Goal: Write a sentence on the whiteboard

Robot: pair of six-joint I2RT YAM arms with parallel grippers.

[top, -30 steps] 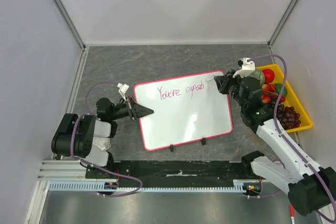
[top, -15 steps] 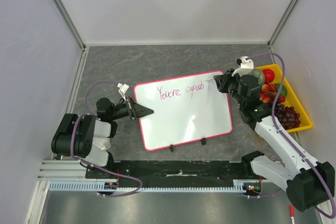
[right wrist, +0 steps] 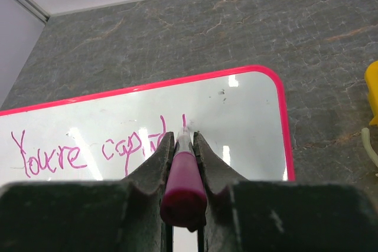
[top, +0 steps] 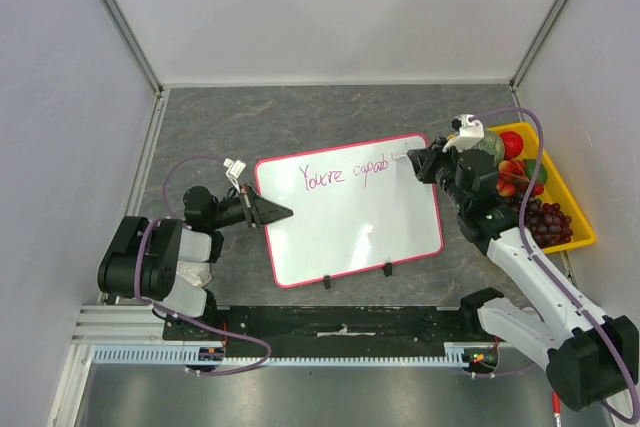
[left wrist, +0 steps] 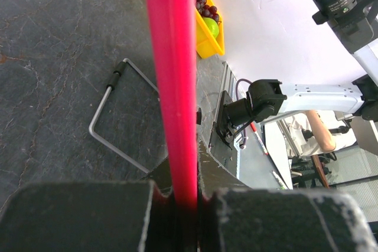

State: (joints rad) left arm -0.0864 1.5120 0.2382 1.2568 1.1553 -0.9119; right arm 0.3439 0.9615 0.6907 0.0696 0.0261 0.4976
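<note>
- Almost still at the whiteboard [top: 350, 232], the right gripper [right wrist: 184, 140] is clamped on a magenta marker [right wrist: 183, 178].
- The sentence [right wrist: 88, 149] ends just beside the marker tip.
- The left gripper [left wrist: 184, 199] pinches the board's pink rim.

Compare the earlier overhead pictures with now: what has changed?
The right gripper, shut on the magenta marker, stayed almost in place by the end of the sentence. The left gripper stayed clamped on the whiteboard; it and the yellow fruit bin did not move.
</note>
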